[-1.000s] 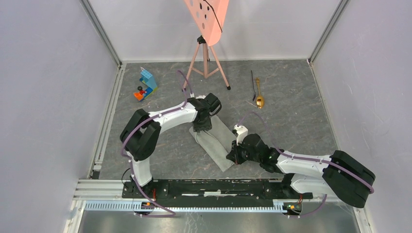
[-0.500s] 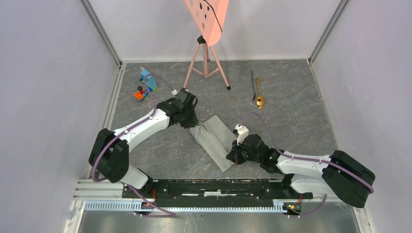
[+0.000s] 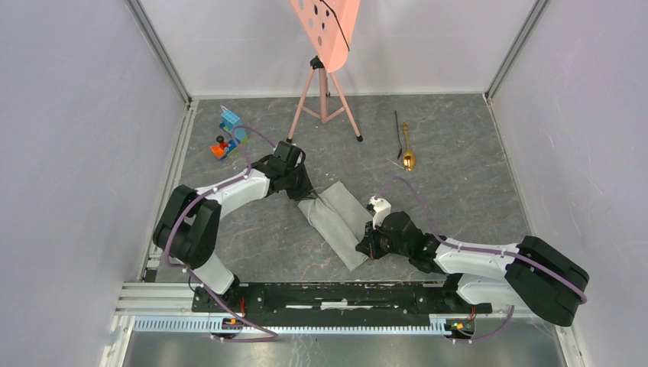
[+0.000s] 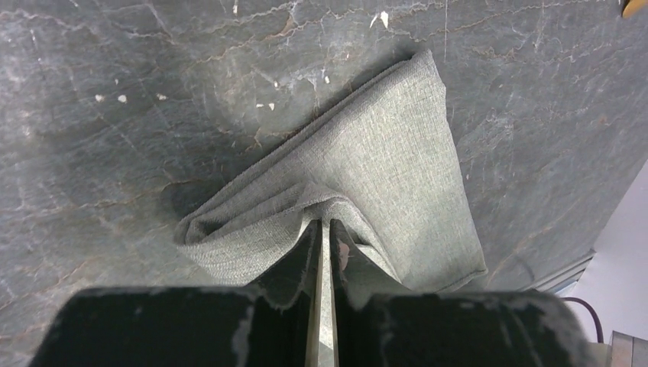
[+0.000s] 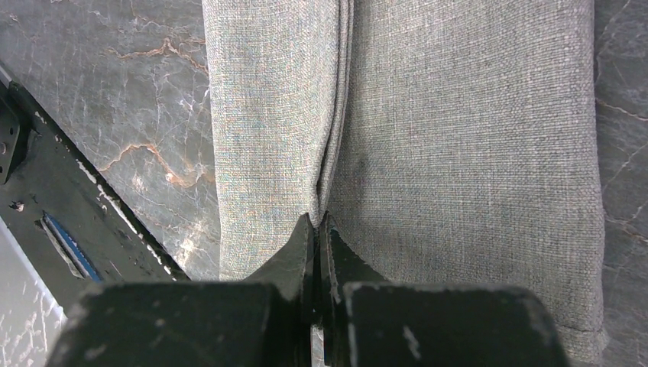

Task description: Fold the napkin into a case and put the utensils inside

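The light-grey napkin [image 3: 340, 220] lies folded into a narrow oblong strip in the middle of the table. My left gripper [image 3: 306, 195] is shut on the strip's far left end; in the left wrist view the cloth [image 4: 382, 168] bunches up round its closed tips [image 4: 324, 223]. My right gripper [image 3: 365, 248] is shut on the near end; in the right wrist view its tips [image 5: 315, 218] pinch the fold seam of the cloth [image 5: 466, 130]. The gold spoon [image 3: 409, 153] and the thin black utensil [image 3: 398, 136] lie side by side at the far right, away from both grippers.
A pink perforated board on a tripod [image 3: 325, 92] stands at the back centre. Blue and red toy blocks [image 3: 229, 134] sit at the far left. A black rail [image 3: 328, 294] runs along the near edge. Grey walls close in the table.
My left arm has swung left off the top of the napkin and now holds its far left end. The right arm and the utensils have not moved.
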Tool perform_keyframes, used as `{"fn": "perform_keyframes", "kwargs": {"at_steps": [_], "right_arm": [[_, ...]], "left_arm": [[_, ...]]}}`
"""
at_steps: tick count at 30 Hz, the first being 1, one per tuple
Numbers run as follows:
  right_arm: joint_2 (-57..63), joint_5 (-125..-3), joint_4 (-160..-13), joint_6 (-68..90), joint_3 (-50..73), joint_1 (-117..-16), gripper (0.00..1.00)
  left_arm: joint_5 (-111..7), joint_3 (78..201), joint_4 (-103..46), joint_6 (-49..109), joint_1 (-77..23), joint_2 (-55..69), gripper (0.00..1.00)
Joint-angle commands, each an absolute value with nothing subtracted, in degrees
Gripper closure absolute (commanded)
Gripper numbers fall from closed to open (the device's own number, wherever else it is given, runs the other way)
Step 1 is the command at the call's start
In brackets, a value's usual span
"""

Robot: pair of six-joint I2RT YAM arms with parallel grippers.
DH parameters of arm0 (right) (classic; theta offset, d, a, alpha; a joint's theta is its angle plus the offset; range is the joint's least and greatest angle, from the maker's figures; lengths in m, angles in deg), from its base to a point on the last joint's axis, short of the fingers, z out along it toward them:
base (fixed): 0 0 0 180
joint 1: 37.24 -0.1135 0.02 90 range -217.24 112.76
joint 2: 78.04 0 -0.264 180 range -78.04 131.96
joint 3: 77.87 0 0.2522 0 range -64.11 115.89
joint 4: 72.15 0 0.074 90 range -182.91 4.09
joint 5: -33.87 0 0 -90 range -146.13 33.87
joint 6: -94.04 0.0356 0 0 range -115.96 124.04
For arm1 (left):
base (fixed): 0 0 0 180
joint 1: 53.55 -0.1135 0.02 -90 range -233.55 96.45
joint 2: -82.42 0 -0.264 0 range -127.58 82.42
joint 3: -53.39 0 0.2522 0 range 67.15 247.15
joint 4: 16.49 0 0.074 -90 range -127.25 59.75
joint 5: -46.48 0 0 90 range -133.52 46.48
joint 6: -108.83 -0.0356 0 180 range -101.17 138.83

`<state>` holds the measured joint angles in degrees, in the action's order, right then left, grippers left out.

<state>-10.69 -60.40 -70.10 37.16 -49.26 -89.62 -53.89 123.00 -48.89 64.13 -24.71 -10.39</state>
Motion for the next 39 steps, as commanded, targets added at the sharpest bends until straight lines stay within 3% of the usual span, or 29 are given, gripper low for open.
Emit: {"fn": "perform_keyframes", "kwargs": {"at_steps": [1,10,14,18,21,23,25,30,35,39], "right_arm": [[-10.2,-60.5,-68.4,37.5,-48.7,-89.5,1.00],[-11.1,-61.2,-69.2,38.0,-49.1,-89.6,0.99],[-12.4,-60.1,-72.7,36.0,-48.5,-89.5,0.94],[-14.9,-54.3,-83.4,29.8,-42.9,-89.5,0.72],[-16.3,-49.2,-88.6,24.0,-37.8,-89.5,0.48],[-14.5,-51.9,-87.0,20.6,-34.1,-89.5,0.28],[-10.0,-60.7,-80.5,19.8,-31.1,-89.3,0.17],[5.1,-86.1,-55.5,27.3,-27.4,-88.0,0.16],[15.8,-93.8,-43.9,31.2,-24.2,-87.3,0.18],[21.9,-94.9,-45.8,29.0,-19.6,-86.7,0.19]], "left_arm": [[-55.8,123.5,-44.1,64.0,-24.6,-12.7,0.87],[-55.1,123.7,-42.4,62.8,-24.8,-16.9,0.89],[-54.9,123.1,-41.9,62.3,-25.0,-17.9,0.91],[-54.8,122.4,-42.3,61.5,-25.0,-17.6,0.91],[-55.2,122.2,-42.6,60.9,-25.0,-17.3,0.92],[-55.3,122.2,-42.5,60.8,-25.0,-17.1,0.92],[-55.2,122.0,-42.5,60.8,-25.1,-17.0,0.93],[-55.5,120.8,-41.7,61.1,-25.8,-16.8,0.95],[-56.6,120.5,-41.2,60.8,-26.6,-17.3,0.96],[-57.2,120.2,-40.4,60.8,-26.9,-17.7,0.97]]}}
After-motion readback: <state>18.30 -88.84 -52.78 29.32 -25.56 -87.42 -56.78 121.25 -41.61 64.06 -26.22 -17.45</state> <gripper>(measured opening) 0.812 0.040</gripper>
